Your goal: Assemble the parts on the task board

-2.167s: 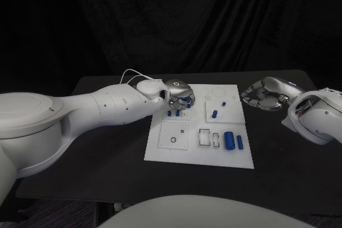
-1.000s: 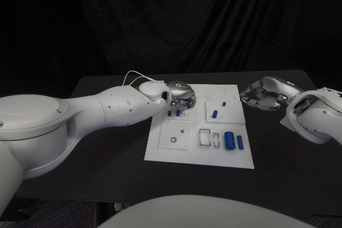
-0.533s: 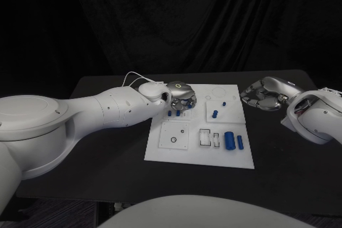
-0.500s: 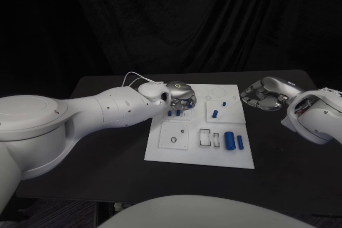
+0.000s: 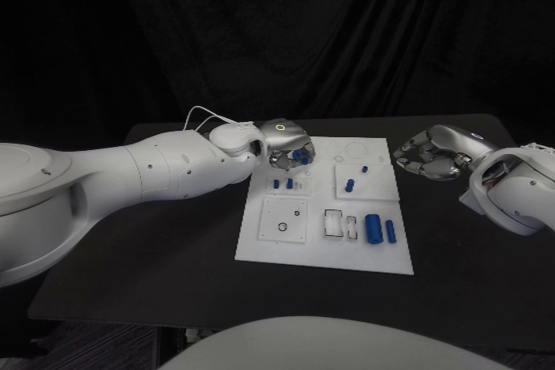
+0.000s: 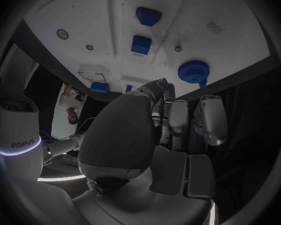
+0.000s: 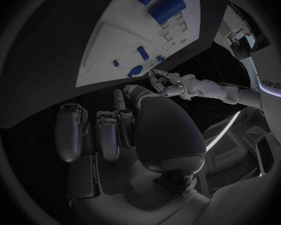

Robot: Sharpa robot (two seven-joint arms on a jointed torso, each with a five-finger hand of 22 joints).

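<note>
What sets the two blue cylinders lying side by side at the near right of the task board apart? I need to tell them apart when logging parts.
The thick blue cylinder is clearly wider than the thin blue cylinder, and slightly longer. The thick one lies nearer the rectangular slots; the thin one lies nearer the task board's right edge. Both are blue, lie flat, point the same way, and neither is held.

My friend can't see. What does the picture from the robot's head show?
A white board with small blue parts lies on a black table. The left hand holds a blue part over its far corner; the right hand hovers curled beside it.
</note>
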